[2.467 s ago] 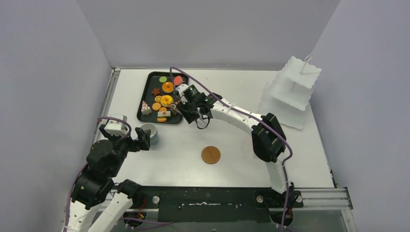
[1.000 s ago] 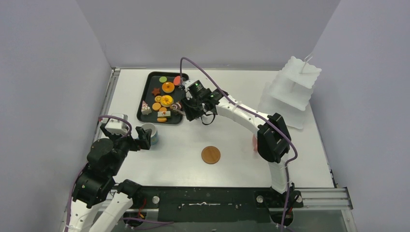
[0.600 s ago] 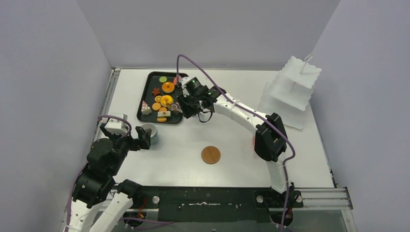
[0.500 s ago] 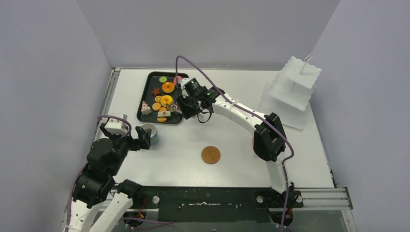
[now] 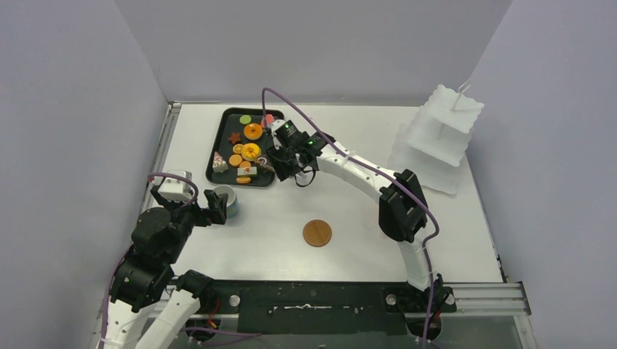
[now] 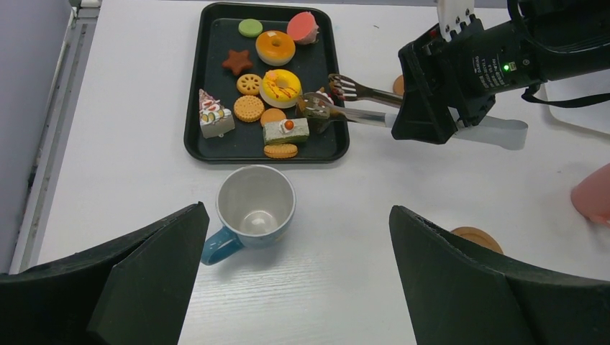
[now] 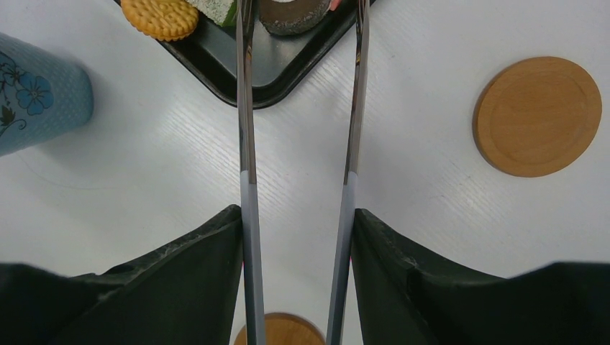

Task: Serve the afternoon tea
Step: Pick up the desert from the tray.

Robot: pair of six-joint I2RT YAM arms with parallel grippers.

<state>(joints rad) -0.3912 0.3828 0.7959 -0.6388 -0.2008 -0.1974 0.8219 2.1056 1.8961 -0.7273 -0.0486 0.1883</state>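
Black tray [image 5: 228,123] sits at ten o'clock on the table [image 5: 269,218] in the top view; one blue cup [image 5: 225,198] stands at its six o'clock, beside the left gripper [image 5: 215,206], spread and empty. Left wrist view: we count twelve pastries [image 6: 280,86] on the tray, one pink cup [image 6: 593,194] at three o'clock. We judge them light, rigid, slick. Right wrist view: the right gripper [image 7: 295,215] pinches the tongs [image 7: 247,144], swirl roll [image 7: 291,18] between their blades; take its rounded flanks.

Polished metal, matt plastic, wood
The tongs [image 7: 244,108] in my right hand [image 7: 298,237] are shiny metal; the hand itself looks matt black plastic. The tray [image 6: 316,65] is glossy black, the coaster [image 7: 537,116] smooth wood, the table [image 7: 431,215] white with fine grain.
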